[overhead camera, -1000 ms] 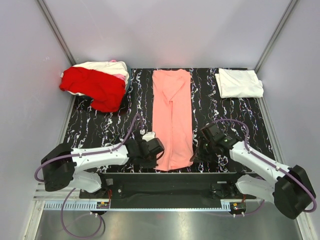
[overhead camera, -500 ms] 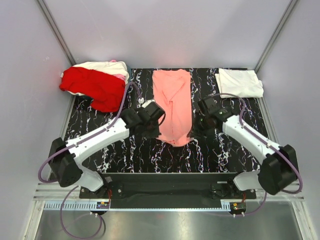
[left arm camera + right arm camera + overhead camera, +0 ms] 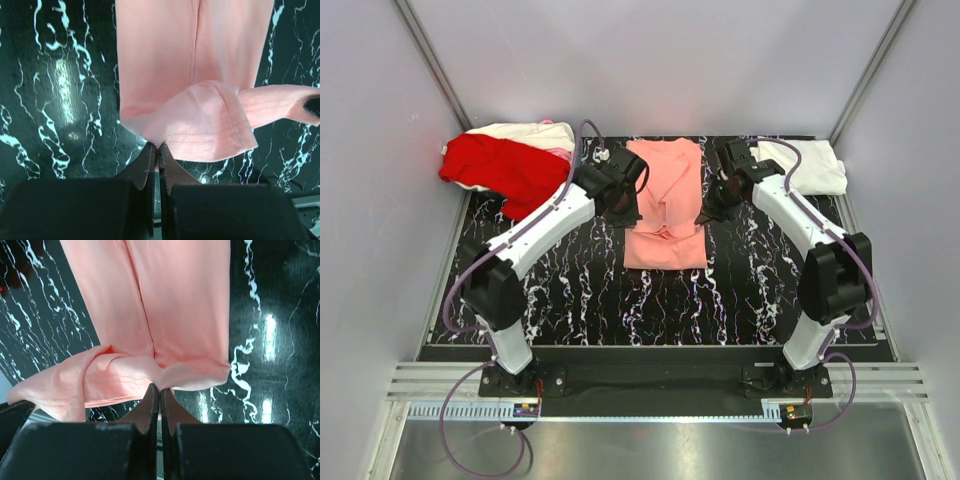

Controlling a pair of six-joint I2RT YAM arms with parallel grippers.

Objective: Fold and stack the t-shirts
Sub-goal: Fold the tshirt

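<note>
The salmon-pink t-shirt [image 3: 665, 205] lies mid-counter [image 3: 570, 290], its near hem lifted and doubled back over the rest. The left gripper [image 3: 156, 149] is clamped on the hem's left corner and the right gripper [image 3: 159, 390] on its right corner; from above, their fingertips cannot be made out. At the far left a bunched red t-shirt [image 3: 510, 175] covers most of a cream one [image 3: 535, 132]. The white t-shirt [image 3: 810, 168] lies folded at the far right, partly hidden by the right arm [image 3: 785, 205].

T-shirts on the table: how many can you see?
5: salmon-pink shirt centre, half folded; white shirt folded far right; red shirt, cream shirt and pale pink shirt piled far left. More may hide underneath.
</note>
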